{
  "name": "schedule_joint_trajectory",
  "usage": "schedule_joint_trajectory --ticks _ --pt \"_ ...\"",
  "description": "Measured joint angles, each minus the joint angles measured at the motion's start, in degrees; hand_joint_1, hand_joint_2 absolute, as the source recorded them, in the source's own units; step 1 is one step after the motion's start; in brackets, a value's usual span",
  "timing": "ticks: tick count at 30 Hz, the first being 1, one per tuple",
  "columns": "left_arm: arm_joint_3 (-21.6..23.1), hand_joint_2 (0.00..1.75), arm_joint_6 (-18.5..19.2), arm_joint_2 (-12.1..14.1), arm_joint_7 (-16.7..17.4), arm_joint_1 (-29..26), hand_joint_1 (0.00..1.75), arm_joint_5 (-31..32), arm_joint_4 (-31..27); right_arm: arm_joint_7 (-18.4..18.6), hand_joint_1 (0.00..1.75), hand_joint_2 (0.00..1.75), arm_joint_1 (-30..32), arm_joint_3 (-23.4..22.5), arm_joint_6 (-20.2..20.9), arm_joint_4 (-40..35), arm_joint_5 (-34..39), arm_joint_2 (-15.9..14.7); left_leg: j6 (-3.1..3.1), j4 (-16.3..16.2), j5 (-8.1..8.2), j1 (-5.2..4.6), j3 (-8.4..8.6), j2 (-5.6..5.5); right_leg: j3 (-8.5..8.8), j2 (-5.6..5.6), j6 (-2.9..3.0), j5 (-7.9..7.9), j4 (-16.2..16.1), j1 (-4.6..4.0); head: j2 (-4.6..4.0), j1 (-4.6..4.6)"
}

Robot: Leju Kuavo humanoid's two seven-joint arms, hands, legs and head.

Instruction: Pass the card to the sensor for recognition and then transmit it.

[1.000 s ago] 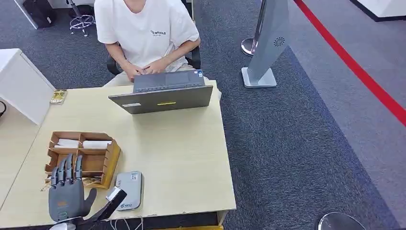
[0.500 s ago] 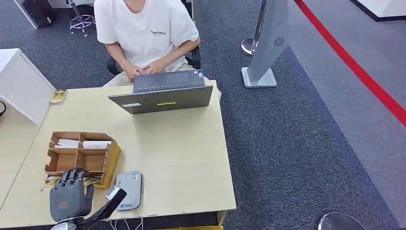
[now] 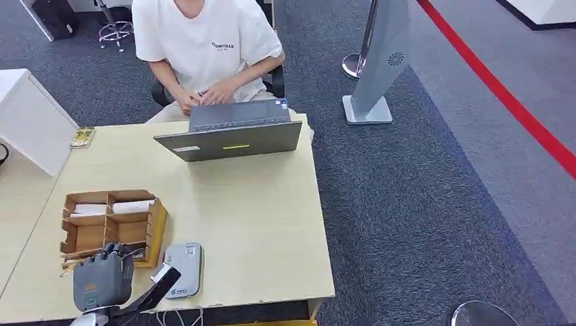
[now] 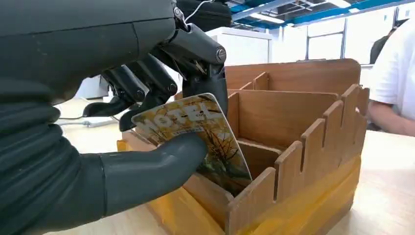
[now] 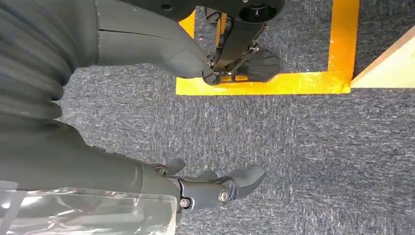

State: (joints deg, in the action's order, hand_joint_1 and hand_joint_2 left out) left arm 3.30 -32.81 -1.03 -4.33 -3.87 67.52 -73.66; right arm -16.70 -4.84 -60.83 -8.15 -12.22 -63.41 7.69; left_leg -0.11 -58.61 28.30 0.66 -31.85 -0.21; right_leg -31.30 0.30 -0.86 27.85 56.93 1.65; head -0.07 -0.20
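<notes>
I see the table [image 3: 258, 224] with a laptop [image 3: 231, 139] at 12 o'clock, a person [image 3: 207, 47] sitting behind it. My left hand [image 4: 147, 127] pinches the "MOTEL" card [image 4: 195, 132] inside the wooden organizer [image 3: 109, 221]; the sensor [image 3: 183, 269] lies just at 3 o'clock. My right hand [image 5: 210, 188] hangs, fingers loosely apart.

card [image 4: 205, 142]: glossy printed plastic, pinched by the left hand [image 4: 122, 117]
left hand: matt dark plastic, ribbed cover
organiser [image 4: 303, 147]: raw matt plywood around the hand's fingers
table [image 3: 251, 224]: smooth pale wood
sensor [image 3: 182, 269]: smooth grey plastic beside the hand
carpet [image 5: 293, 147]: rough grey pile
</notes>
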Motion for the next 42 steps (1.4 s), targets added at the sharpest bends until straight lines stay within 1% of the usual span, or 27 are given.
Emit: schedule_joint_trajectory --ticks 4,8,15,19,21,22,25,28,30,32,35,38,42 --pt "0.0 1.75 0.53 0.02 0.13 -0.1 1.75 0.2 -1.31 -0.02 0.0 1.75 0.02 0.0 0.0 0.0 0.0 0.0 0.0 0.0 0.0 0.0 0.0 0.0 0.0 0.0 0.0 0.0 0.0 0.0 0.02 -0.02" --pt "0.02 1.75 2.97 0.2 1.18 -0.08 1.75 0.59 -4.28 -0.02 0.0 1.75 0.05 -0.02 0.0 -0.02 0.17 0.0 0.0 0.0 0.0 0.0 0.0 0.0 0.0 -0.01 0.0 0.0 0.0 0.0 0.0 0.0" --pt "0.07 1.75 3.78 0.39 1.51 -0.06 1.75 0.88 -7.0 -0.04 0.0 1.75 0.09 -0.02 0.0 -0.02 0.17 0.0 0.0 0.0 0.0 0.0 0.0 0.01 -0.01 0.0 0.0 0.0 0.0 0.0 0.0 -0.02" --pt "1.44 1.75 7.86 1.31 2.14 1.32 1.75 0.98 -9.68 -0.09 0.0 1.75 0.12 -0.02 0.09 -0.02 -0.11 -0.02 0.01 -0.01 -0.02 0.0 -0.01 -0.02 -0.03 -0.04 0.0 0.0 -0.01 0.0 0.02 -0.02" --pt "2.34 1.75 10.15 1.99 2.76 3.66 1.75 1.05 -10.82 -0.09 0.0 1.75 0.08 -0.02 0.11 -0.02 -0.2 -0.02 0.01 -0.01 -0.03 0.0 0.0 -0.03 -0.02 -0.05 0.0 -0.02 0.0 0.0 0.0 0.0" --pt "3.11 1.75 11.7 2.65 3.3 5.31 1.75 1.05 -11.54 -0.09 0.0 1.75 0.07 -0.02 0.18 -0.02 -0.35 -0.02 0.02 -0.01 -0.06 0.0 0.0 -0.03 0.0 -0.06 0.0 -0.04 0.0 0.0 0.0 0.0" --pt "5.07 1.75 14.76 4.37 4.66 10.85 1.75 1.58 -12.37 0.2 0.0 1.75 0.0 0.0 0.37 -0.02 -1.03 -0.02 -0.02 -0.01 -0.09 0.01 0.0 -0.05 0.0 -0.06 -0.01 -0.08 0.01 0.0 0.0 -0.02" --pt "6.89 1.75 16.44 6.08 5.8 17.13 1.75 2.41 -12.33 0.83 0.0 1.75 -0.17 0.02 0.87 0.0 -1.73 0.0 -0.04 -0.01 -0.14 0.01 0.0 -0.06 0.0 -0.06 -0.02 -0.13 0.02 0.0 0.0 -0.02" --pt "7.69 1.75 17.12 7.0 6.32 21.5 1.75 2.71 -11.89 1.11 0.0 1.75 -0.28 0.13 0.96 0.0 -2.19 0.0 -0.05 -0.01 -0.15 0.01 0.0 -0.03 0.0 -0.03 -0.01 -0.14 0.03 0.0 0.0 -0.02" --pt "8.26 1.75 17.31 7.72 6.45 24.32 1.75 2.82 -11.48 1.2 0.0 1.75 -0.38 0.28 0.96 0.0 -2.25 0.0 -0.05 -0.01 -0.14 0.0 0.0 -0.01 -0.01 0.02 -0.01 -0.14 0.03 0.0 0.0 -0.02" --pt "8.7 1.75 17.33 8.37 7.38 27.65 1.75 3.34 -10.49 1.68 0.0 1.75 -0.49 0.63 1.05 0.0 -2.67 0.0 -0.05 -0.02 -0.14 0.0 -0.02 -0.04 -0.03 -0.01 -0.01 -0.14 0.02 0.0 0.0 0.0" --pt "8.94 1.75 17.84 9.29 8.11 31.55 1.75 3.67 -8.15 2.1 0.0 1.75 -0.74 1.09 1.14 0.04 -3.19 0.0 -0.05 -0.02 -0.14 0.0 -0.02 -0.05 -0.02 -0.03 -0.01 -0.14 0.02 0.0 0.0 0.0" --pt "9.11 1.75 17.99 10.05 8.26 34.43 1.75 3.83 -5.72 2.14 0.0 1.75 -0.8 1.44 1.14 0.09 -3.23 0.02 -0.06 -0.02 -0.15 0.01 0.0 -0.02 -0.02 0.01 -0.01 -0.14 0.03 0.0 0.0 -0.02"
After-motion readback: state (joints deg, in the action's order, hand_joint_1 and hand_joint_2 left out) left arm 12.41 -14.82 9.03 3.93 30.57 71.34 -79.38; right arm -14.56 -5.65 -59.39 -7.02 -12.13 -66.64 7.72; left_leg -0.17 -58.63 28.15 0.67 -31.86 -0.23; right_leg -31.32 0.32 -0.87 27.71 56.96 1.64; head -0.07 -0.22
